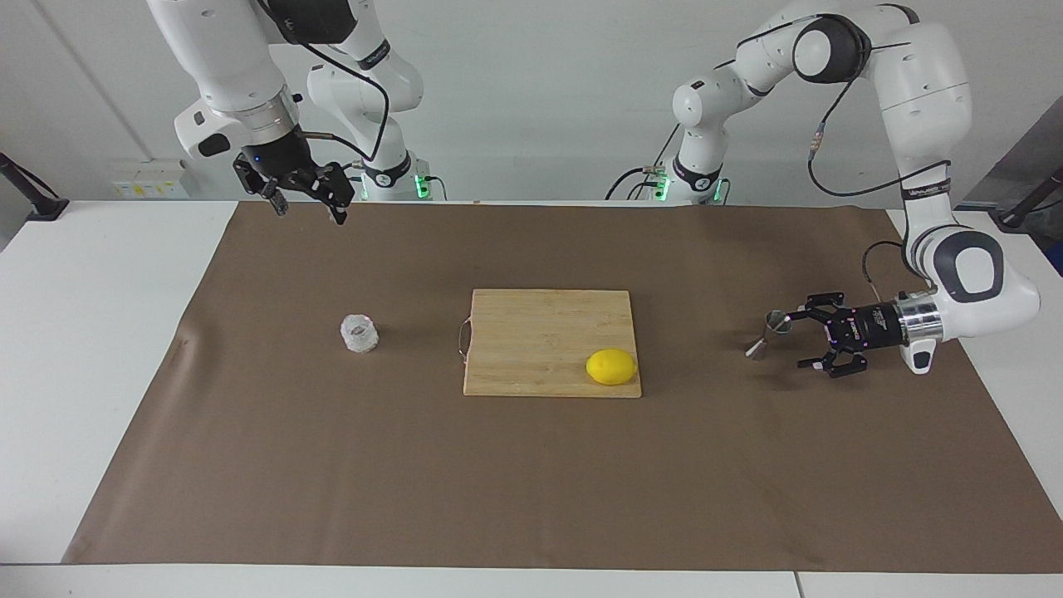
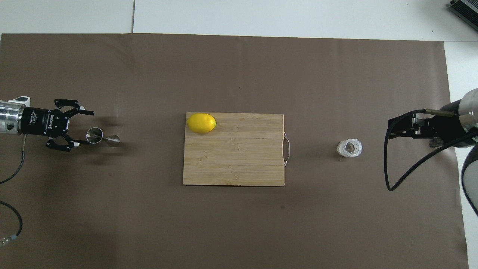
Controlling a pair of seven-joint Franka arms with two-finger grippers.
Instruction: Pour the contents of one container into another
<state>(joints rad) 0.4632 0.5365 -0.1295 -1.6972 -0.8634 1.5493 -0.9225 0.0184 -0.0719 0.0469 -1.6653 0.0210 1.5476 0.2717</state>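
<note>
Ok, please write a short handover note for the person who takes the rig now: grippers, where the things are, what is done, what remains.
Left gripper: open, low, beside the steel jigger, not gripping.
Right gripper: open, raised over the mat's right end, waiting.
Glass cup: upright on the mat, toward the right arm's end, untouched.
Jigger: standing on the mat toward the left arm's end.
Cutting board with lemon: between them.
Done: nothing.
Left: grasp, then pour cup into jigger.
</note>
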